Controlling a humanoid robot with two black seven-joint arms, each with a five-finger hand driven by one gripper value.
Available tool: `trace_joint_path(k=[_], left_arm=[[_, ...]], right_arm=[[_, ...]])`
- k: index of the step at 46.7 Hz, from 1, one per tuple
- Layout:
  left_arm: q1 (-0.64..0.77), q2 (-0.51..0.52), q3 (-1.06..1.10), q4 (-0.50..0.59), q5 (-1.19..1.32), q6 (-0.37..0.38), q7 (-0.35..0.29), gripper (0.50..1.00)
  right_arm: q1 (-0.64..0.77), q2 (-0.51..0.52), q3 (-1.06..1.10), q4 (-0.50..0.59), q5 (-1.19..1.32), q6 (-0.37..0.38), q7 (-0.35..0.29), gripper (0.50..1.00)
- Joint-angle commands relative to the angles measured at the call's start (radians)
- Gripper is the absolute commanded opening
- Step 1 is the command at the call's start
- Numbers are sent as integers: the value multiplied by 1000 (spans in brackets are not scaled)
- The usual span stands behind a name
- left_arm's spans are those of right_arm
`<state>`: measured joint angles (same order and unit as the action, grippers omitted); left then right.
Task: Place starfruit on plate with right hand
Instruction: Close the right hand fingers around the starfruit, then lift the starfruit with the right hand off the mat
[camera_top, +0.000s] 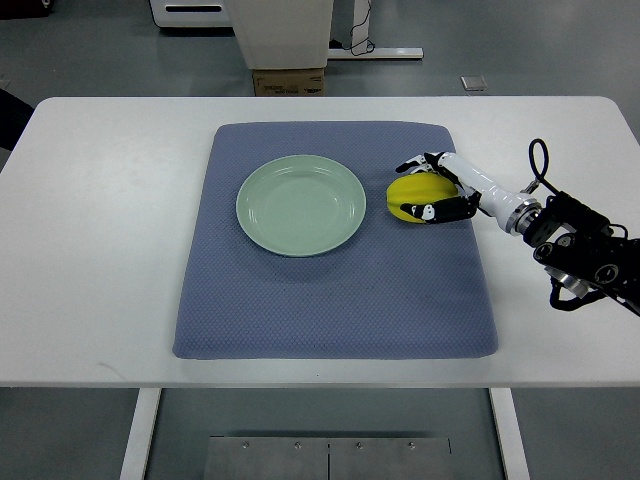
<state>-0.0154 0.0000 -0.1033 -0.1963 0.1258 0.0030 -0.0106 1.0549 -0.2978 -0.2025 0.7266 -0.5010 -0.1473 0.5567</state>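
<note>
Gripping the starfruit (415, 197) w/ fingers wrapped above and below it, the right hand (440, 190) sits on the mat (330, 300), arm coming in from the right edge. Fruit lies just right of the plate (300, 205), not touching, long axis approx. left-right. Plate is due left of the hand. Left arm not in view.

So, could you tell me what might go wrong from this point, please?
The right hand wraps the starfruit with fingers only around its near and far sides, so the fruit could slip during the lift. The plate lies close by on the mat; a low carry might clip its rim.
</note>
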Motion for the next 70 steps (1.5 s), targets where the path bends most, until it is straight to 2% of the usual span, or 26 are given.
trace_joint_path(k=[1,40,70], left_arm=[[0,0,-1,0,0,0,0,1000],[0,0,1,0,0,0,0,1000],[0,0,1,0,0,0,0,1000]], right_arm=[[7,-1,3,1,4,0,0,500],[57,-7,2,5,36,20,6,500],[158,-14,3,14,87,74,2,500]])
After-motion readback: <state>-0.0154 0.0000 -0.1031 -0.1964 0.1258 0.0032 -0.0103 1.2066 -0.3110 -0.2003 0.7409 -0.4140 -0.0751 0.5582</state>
